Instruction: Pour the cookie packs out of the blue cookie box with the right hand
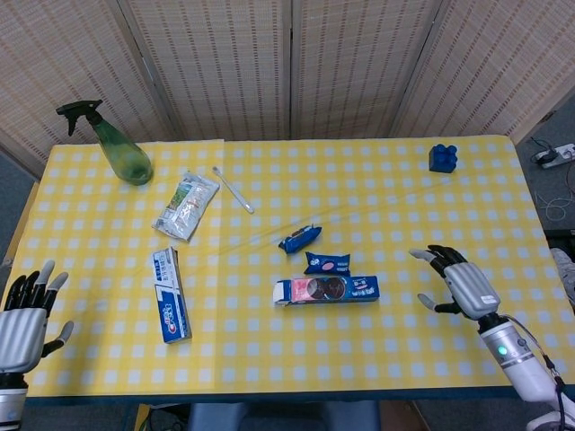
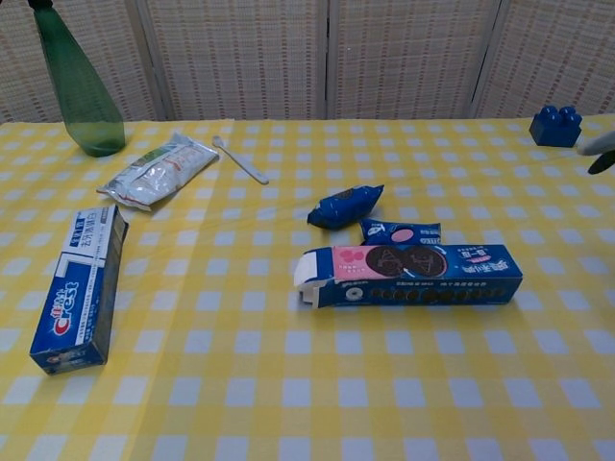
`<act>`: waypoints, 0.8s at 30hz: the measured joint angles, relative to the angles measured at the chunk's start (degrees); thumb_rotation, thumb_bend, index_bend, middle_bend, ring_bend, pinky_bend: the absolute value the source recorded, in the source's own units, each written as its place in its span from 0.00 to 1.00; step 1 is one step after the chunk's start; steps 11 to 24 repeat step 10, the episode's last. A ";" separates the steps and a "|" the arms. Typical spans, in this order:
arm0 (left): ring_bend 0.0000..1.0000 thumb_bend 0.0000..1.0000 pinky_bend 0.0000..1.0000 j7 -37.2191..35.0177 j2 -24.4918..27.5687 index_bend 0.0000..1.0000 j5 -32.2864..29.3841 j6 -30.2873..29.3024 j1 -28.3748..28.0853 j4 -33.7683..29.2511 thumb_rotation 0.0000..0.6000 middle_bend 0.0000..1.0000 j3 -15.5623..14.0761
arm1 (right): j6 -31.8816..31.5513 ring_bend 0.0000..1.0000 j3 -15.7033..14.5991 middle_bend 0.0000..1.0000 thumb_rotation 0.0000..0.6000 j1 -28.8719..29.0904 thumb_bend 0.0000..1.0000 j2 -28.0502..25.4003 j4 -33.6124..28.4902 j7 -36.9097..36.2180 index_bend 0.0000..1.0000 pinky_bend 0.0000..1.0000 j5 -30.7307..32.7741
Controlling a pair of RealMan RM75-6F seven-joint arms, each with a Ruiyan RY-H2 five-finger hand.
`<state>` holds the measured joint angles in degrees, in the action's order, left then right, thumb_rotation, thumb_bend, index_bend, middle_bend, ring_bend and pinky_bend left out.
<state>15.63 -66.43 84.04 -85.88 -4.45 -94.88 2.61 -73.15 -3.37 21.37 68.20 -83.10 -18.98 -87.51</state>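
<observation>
The blue cookie box [image 1: 326, 290] [image 2: 411, 275] lies flat on the yellow checked table, its open flap end pointing left. Two blue cookie packs lie just behind it: one [image 1: 327, 263] [image 2: 400, 231] beside the box, the other [image 1: 300, 238] [image 2: 345, 206] further back and tilted. My right hand [image 1: 456, 280] hovers to the right of the box, well apart from it, fingers spread and holding nothing; only its fingertips [image 2: 601, 147] show at the chest view's right edge. My left hand [image 1: 25, 310] is at the table's front left corner, fingers apart, empty.
A Crest toothpaste box [image 1: 170, 294] [image 2: 80, 286] lies front left. A silver pouch [image 1: 187, 206] [image 2: 158, 170], a toothbrush [image 1: 233, 189] and a green spray bottle [image 1: 123, 148] sit at the back left. A blue toy brick [image 1: 443, 157] [image 2: 554, 126] stands back right.
</observation>
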 measured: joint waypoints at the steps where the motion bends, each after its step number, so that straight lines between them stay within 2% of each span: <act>1: 0.00 0.32 0.00 0.33 -0.12 0.15 0.08 -0.13 0.00 -0.09 1.00 0.00 0.02 | -1.05 0.14 -0.04 0.27 1.00 -0.96 0.26 -0.89 -0.82 1.31 0.20 0.16 0.36; 10: 0.00 0.32 0.00 2.55 -0.80 0.15 1.77 -1.81 -0.07 -1.46 1.00 0.00 0.18 | -10.07 0.14 0.66 0.27 1.00 -8.62 0.26 -7.41 -7.92 8.97 0.21 0.16 2.75; 24: 0.00 0.32 0.00 2.55 -0.80 0.15 1.77 -1.81 -0.07 -1.46 1.00 0.00 0.18 | -10.07 0.14 0.66 0.27 1.00 -8.62 0.26 -7.41 -7.92 8.97 0.21 0.16 2.75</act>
